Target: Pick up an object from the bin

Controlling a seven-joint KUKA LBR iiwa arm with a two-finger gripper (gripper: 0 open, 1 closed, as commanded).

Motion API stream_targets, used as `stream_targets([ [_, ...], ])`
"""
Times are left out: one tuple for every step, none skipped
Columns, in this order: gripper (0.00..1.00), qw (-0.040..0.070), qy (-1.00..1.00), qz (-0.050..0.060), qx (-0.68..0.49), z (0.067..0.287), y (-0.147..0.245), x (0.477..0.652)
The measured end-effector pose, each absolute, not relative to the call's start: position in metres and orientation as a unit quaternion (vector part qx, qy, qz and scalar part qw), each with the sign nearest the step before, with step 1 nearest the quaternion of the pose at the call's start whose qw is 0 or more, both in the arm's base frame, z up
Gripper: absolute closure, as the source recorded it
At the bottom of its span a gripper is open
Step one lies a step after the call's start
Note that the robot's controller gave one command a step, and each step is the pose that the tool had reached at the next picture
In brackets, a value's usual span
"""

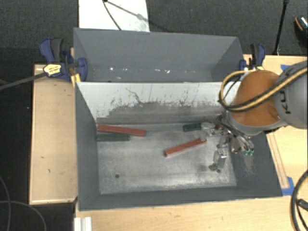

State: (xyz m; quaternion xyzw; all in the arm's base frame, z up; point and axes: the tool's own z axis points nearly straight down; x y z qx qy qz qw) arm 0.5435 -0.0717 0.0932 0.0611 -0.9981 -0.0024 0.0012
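The hand (217, 165) hangs low over the bare floor of the bin (144, 177); whether it is spread or pressed together I cannot tell. Just left of the hand lies a tilted reddish-brown stick (185, 147). Beyond the hand, by the back wall, lies a dark green piece (191, 127); far left of the hand, a red stick (121, 130) lies beside a dark green stick (113, 138)

The grey bin (159, 179) holds two red sticks (185, 147) and two dark-green sticks (113, 137).
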Motion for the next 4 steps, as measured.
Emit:
stream_targets([
  [0.0, -0.003, -0.999, -0.002, 0.053, 0.0697, -0.024, 0.5945],
  [1.0, -0.004, -0.999, 0.0, 0.053, 0.0738, -0.0284, 0.5948],
  [0.0, -0.001, -0.999, 0.0, 0.054, 0.0709, -0.0285, 0.5929],
  [1.0, -0.003, -0.998, 0.0, 0.056, 0.0733, -0.0283, 0.5943],
])
